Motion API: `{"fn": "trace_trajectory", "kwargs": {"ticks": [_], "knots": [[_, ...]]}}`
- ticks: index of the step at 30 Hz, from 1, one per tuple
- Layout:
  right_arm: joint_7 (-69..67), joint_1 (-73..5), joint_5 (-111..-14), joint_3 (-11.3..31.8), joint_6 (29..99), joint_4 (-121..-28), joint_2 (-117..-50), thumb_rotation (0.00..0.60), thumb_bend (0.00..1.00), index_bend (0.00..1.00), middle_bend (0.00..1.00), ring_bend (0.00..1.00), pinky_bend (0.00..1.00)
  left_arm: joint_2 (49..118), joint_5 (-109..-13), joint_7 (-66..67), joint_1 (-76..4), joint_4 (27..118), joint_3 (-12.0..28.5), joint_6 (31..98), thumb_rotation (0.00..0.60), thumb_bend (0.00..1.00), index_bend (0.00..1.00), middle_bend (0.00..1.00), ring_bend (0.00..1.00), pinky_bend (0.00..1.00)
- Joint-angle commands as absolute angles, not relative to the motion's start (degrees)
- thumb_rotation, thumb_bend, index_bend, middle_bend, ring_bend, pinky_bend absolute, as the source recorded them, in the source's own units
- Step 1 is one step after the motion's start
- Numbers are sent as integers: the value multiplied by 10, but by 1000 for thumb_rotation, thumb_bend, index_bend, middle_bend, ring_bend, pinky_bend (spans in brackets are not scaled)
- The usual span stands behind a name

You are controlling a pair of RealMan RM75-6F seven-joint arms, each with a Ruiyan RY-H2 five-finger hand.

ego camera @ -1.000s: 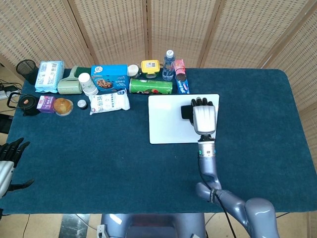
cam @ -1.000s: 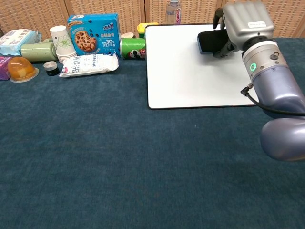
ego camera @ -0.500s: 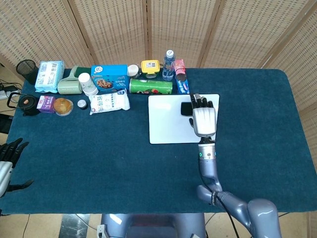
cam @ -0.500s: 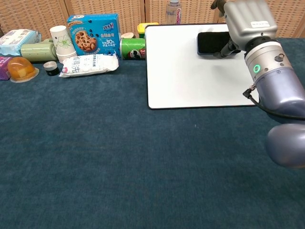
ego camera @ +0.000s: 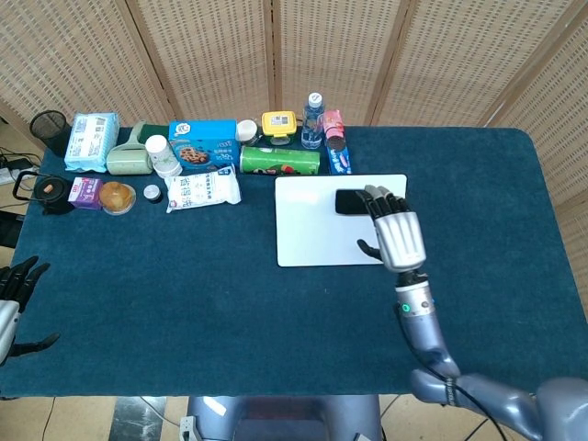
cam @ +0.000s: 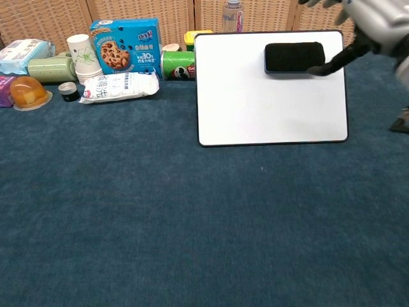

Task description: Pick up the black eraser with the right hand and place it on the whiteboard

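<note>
The black eraser lies flat on the whiteboard, near its far edge, just beyond the tips of the right hand. That hand's fingers are spread wide and hold nothing. The left hand, at the desk's near left corner, has its fingers apart too, empty.

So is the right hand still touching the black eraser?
Cannot tell. In the chest view one finger of the right hand ends right at the black eraser; no clear gap shows.
</note>
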State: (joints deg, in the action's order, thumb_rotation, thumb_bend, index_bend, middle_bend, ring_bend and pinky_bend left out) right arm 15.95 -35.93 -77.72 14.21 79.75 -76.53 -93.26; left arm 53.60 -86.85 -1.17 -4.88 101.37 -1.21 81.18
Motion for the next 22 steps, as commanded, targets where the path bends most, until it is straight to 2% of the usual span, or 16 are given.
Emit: {"fn": "trace_trajectory", "kwargs": {"ticks": [1,3,8,22], "knots": [[93,-296,-795,87,764,-890,-788,600,0,182,140,138,222,537,-868,-9,-47,1014,-12,814,600,69,0,0,0,0],[73,-281,-797,72,754,-919,-740,600,0,167,127,122,185,539,-869,-7,-45,1015,-13,817,600,70,0,0,0,0],[45,-187,-814,26,835,-953,-651,600,0,166,111,88,151,543,-871,2,-39,1014,-14,826,600,69,0,0,0,0],[7,-68,-842,-5,954,-930,-651,600,0,223,82,39,89,555,-888,24,-28,1013,-18,848,600,71,0,0,0,0]]}}
